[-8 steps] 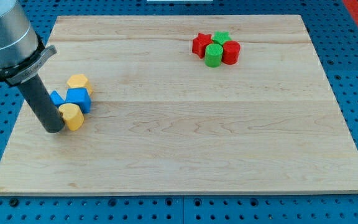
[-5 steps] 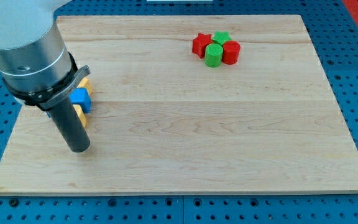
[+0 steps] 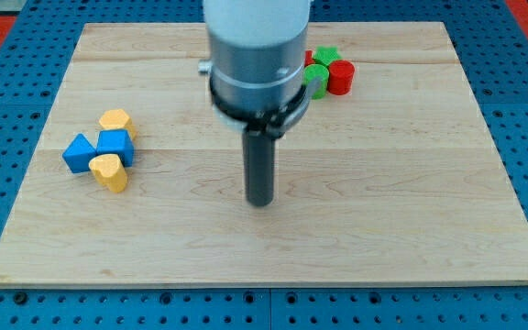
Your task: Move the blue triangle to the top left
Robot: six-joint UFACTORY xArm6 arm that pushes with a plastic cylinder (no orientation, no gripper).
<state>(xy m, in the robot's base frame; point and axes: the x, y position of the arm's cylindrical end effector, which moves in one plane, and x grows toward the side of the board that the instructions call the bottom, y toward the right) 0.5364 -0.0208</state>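
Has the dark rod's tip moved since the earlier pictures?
Yes. My tip has swept toward the view's right, away from the blue triangle block, and now rests near the middle of the wooden board.

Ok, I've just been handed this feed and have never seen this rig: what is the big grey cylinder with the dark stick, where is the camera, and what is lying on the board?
The grey cylinder is the end of a single robot arm. It has no gripper and holds nothing; it only pushes blocks with the dark rod below it. My tip rests near the middle of the wooden board, touching no block.

There is one camera, looking down at the board at a slant; where it is mounted is not on record.

Near the view's left sits one cluster: the blue triangle, the piece to be moved to the top left, a blue block beside it, a yellow block above and a second yellow block below. At the view's top, partly hidden behind the arm, is a cluster of green blocks and a red cylinder.
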